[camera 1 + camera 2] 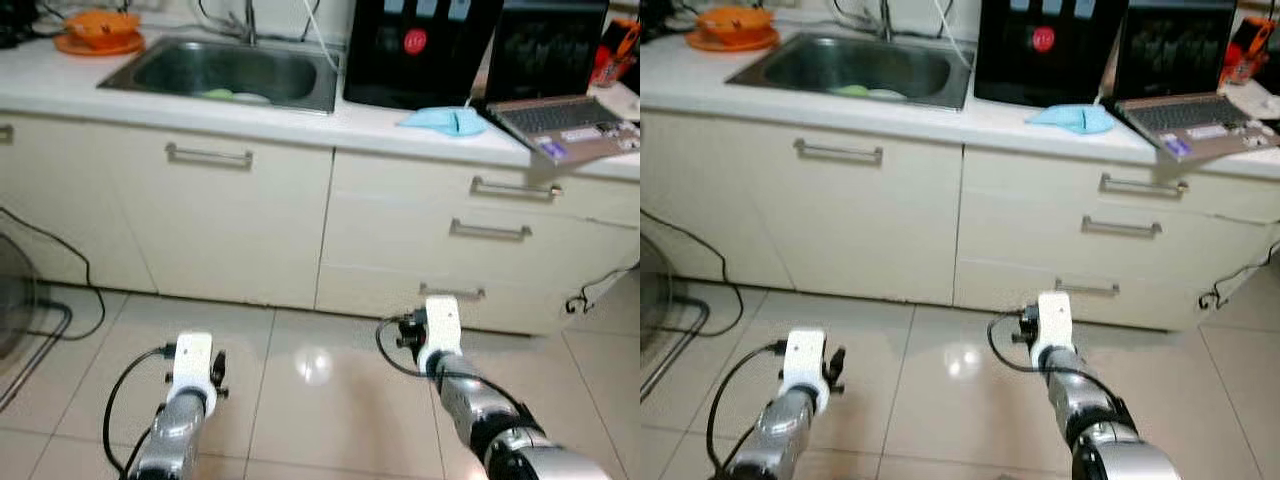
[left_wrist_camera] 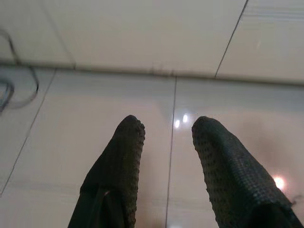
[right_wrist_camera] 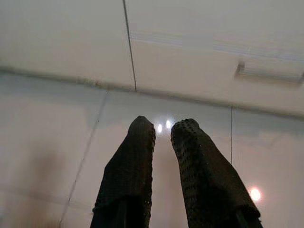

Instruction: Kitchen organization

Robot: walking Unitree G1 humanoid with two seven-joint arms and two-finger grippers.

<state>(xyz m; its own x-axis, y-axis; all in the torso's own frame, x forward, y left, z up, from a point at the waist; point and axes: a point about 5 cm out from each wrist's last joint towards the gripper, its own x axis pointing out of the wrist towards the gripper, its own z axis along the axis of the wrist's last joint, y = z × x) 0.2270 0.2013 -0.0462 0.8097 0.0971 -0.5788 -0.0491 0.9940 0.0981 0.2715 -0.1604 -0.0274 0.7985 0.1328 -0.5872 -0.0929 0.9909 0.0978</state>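
A steel sink [image 1: 235,72] sits sunk in the white desk [image 1: 300,125], beside an orange bowl [image 1: 100,28], black appliance [image 1: 415,50], blue cloth [image 1: 442,120] and laptop [image 1: 560,100]. Left tool [image 2: 166,142] and right tool [image 3: 162,137] hang released above glossy floor tiles [image 1: 310,380].

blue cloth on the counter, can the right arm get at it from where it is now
Probably not yet. The blue cloth lies up on the counter, while the right pincer hangs low over the floor tiles before the drawers; nothing blocks it, though.

Head stereo facing cabinets [image 1: 250,210], wrist cameras near floor [image 2: 95,156]
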